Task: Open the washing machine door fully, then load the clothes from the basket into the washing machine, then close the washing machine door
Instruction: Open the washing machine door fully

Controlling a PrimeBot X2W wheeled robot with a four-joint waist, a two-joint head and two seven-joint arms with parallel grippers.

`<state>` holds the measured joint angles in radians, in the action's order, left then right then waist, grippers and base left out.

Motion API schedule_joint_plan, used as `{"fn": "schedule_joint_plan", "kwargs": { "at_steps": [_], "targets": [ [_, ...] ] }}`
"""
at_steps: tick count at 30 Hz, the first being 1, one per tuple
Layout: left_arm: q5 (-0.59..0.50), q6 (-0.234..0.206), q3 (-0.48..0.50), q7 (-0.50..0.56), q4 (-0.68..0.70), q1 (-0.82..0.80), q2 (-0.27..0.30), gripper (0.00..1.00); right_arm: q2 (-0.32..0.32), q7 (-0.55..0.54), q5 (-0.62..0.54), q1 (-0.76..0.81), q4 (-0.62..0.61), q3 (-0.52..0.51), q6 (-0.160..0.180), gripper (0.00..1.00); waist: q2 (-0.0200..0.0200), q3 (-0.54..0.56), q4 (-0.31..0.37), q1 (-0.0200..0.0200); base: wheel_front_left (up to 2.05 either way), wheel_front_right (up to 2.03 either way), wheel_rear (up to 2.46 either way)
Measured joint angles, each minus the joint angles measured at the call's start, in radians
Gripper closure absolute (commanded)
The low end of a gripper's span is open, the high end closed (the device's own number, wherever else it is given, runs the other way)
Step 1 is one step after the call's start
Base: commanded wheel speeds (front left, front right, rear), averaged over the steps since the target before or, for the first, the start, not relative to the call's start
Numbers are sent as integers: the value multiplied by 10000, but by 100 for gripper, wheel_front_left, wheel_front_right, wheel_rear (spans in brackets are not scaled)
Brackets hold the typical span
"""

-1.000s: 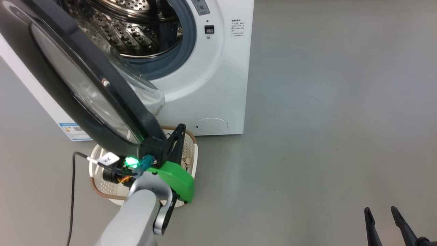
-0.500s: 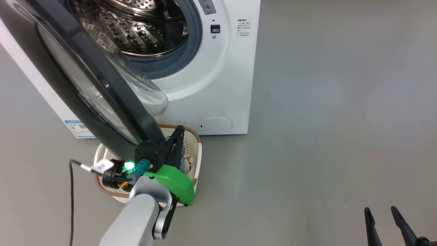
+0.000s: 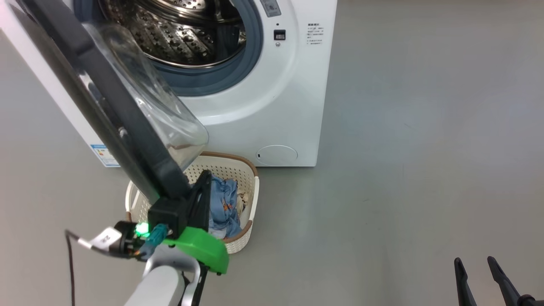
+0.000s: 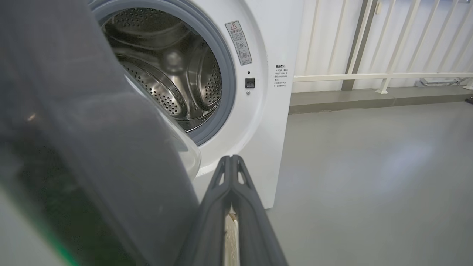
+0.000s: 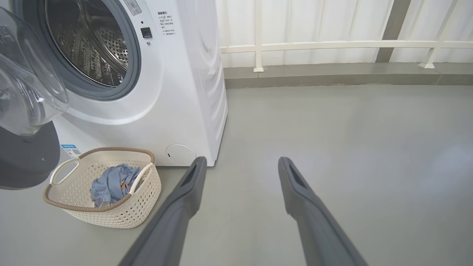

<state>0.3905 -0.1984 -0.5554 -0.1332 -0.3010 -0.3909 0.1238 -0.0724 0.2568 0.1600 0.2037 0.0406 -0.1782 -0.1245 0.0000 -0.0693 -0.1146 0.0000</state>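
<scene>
Far to the left, the washing machine door [image 3: 146,161] stands swung out from its hinge side, part-way open, its black rim slanting down and its clear bulging porthole facing the machine. At the door's lower end is the left gripper [image 3: 206,175], its two dark fingers pressed together with nothing between them, lying close along the inner edge of the door; whether they actually touch it I cannot tell. Just beneath, on the floor [image 3: 425,148], sits the basket [image 5: 125,214], close in front of the machine and partly under the door. The clothes [image 3: 223,204] lie bunched inside it, light blue with a pale piece beside them. Behind the basket is the washing machine [image 3: 272,106], its steel drum [image 3: 182,29] bare of laundry, and the round service flap [image 3: 276,155] is low on its front. Well off to the right, over bare floor, the right gripper [image 3: 474,260] hangs with its fingers spread apart, holding nothing.
</scene>
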Motion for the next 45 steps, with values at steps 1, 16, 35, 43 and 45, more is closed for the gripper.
{"fn": "schedule_joint_plan", "kwargs": {
  "at_steps": [1,16,35,43,45],
  "targets": [
    [-2,-102,8,2,125,98,63,100,0,0,0,0,-10,0,0,0,0,-2,-25,0,0,0,0],
    [-73,-995,343,65,1825,1433,594,100,-12,0,-2,2,-27,-65,0,0,0,-79,-520,0,0,0,0],
    [107,-2038,1413,-479,2863,2611,1197,100,-4,0,-17,4,-31,-117,0,0,0,-38,-1087,1,0,0,0],
    [447,-2341,2322,-635,2993,2899,1517,100,-6,0,-15,4,-48,-123,0,0,0,-125,-1163,0,0,0,0],
    [535,-2451,2606,-700,2991,2969,1609,100,-6,0,-15,4,-63,-125,0,0,0,-141,-1179,0,0,0,0]
  ]
}}
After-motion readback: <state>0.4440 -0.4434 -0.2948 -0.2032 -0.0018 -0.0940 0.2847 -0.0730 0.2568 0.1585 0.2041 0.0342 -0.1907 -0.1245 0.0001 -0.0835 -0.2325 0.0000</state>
